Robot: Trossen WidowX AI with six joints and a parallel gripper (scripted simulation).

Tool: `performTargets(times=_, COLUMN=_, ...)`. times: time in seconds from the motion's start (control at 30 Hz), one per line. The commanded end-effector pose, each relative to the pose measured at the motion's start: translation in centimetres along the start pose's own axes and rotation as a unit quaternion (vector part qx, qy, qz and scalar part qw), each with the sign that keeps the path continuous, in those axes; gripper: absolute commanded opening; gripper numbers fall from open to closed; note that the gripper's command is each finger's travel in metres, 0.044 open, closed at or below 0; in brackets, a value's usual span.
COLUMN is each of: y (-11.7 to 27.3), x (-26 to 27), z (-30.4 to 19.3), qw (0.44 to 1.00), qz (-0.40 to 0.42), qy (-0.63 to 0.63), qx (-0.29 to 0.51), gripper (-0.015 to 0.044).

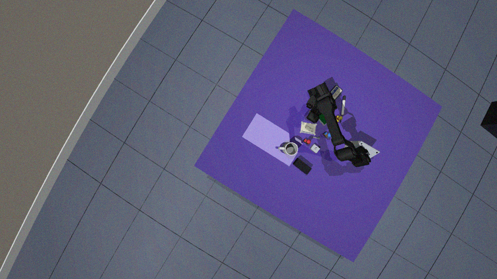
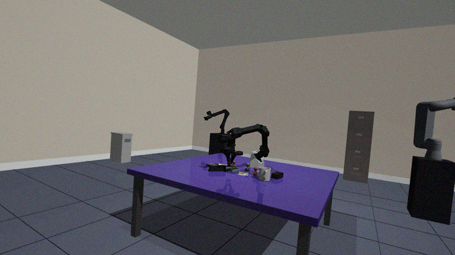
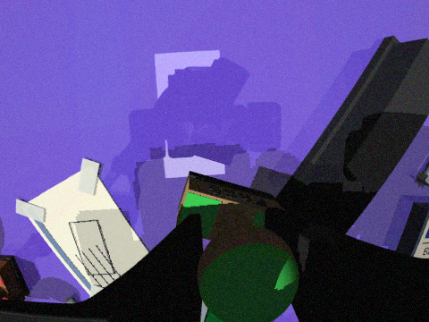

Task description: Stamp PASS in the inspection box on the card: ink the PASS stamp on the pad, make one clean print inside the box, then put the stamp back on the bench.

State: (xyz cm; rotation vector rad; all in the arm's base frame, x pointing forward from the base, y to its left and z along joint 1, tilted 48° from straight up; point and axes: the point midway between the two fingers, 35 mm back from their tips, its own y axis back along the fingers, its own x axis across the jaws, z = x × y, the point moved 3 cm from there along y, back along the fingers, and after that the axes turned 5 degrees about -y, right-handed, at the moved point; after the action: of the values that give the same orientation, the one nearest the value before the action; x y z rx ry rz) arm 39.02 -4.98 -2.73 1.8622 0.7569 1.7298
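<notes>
Nearest me on the purple worktop (image 1: 309,212) (image 2: 236,187) (image 3: 67,67), the card (image 1: 308,128) (image 2: 243,174) (image 3: 85,224) lies taped down; beyond it, the pincer (image 2: 230,164) (image 3: 232,222) is partly closed, gripping the green-topped stamp (image 3: 248,282) by its handle.

1. Arm (image 1: 332,123) (image 2: 248,130): matte black throughout, built of narrow links with bulkier, angular joint housings.
2. Link behind the fingers (image 2: 230,161): long and straight-sided from above, widening toward the wrist housing (image 1: 319,93) (image 2: 232,147).
3. Wrist housing, above the fingers: black, blocky, stepped, with ribbed-looking edges and squarish projections.
4. Fingers: black, broad at the root and tapering; surface detail is lost in shadow. One shows a small dark-grey patch.
5. Base bracket (image 1: 371,149) (image 2: 254,162), well apart from the fingers: pale grey-white, angular, marked with small dark round spots.
</notes>
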Motion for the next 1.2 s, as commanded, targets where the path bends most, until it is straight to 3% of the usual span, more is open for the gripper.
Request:
performTargets(times=0.0, y=0.4, x=0.0, z=0.1, qw=1.0, qz=-0.002, qy=0.003, qx=-0.001, gripper=0.0)
performTargets(times=0.9, y=1.6, x=0.0, z=-0.1, qw=1.0, qz=-0.002, qy=0.003, qx=-0.001, gripper=0.0)
performTargets(times=1.17, y=1.9, x=-1.0, z=-2.6, qw=1.0, qz=-0.004, qy=0.002, qx=-0.001, gripper=0.0)
